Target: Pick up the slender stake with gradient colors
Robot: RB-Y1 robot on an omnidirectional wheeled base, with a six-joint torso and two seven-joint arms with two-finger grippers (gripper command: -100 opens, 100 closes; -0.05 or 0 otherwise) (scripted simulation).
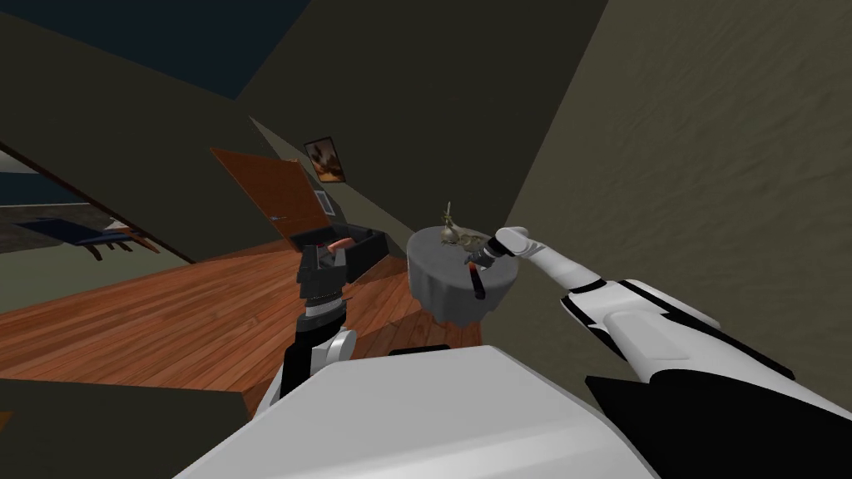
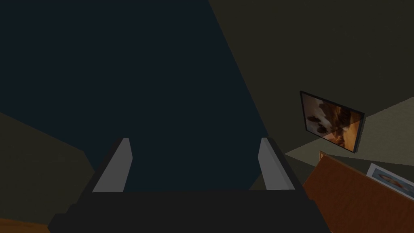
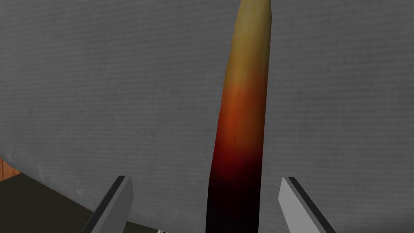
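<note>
The stake [image 3: 238, 133] lies on the grey table [image 3: 81, 81] between the spread fingers of the right gripper [image 3: 204, 178]. It is judged light, stiff and smooth; the dark end should be gripped. The left gripper [image 2: 195, 139] is likewise spread.

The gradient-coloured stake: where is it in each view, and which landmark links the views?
Head view: stake lies on the round grey table, right of centre.
Left wrist view: left gripper open, aimed away from the table.
Right wrist view: stake's dark end sits between the open right gripper's fingers.
Shared landmark: the grey table.
</note>
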